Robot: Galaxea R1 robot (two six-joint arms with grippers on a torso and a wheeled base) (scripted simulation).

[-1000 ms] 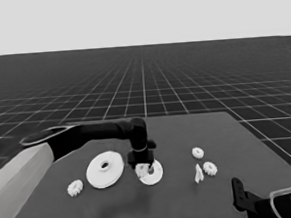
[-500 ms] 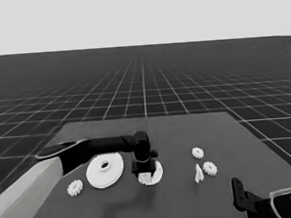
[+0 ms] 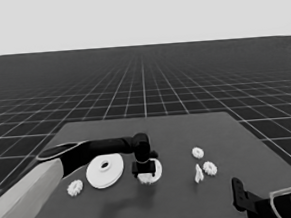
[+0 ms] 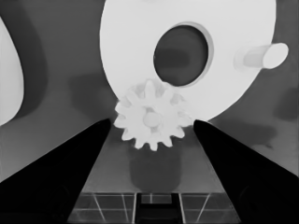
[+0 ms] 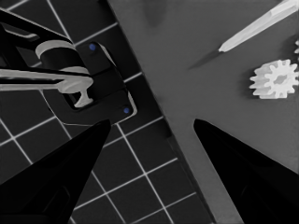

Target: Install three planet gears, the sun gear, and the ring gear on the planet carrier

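White gear (image 4: 150, 117) sat on a peg at the rim of the smaller round part (image 3: 153, 169), between the left gripper (image 4: 149, 135) fingers, which stood wide and clear of it. Three gears lay loose on the table (image 3: 258, 146), well apart from that part, the left arm nearer than the parked right gripper (image 5: 149, 135), also wide

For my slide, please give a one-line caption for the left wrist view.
Left gripper open above a planet gear seated on a peg of the smaller round part; a second peg stands bare.
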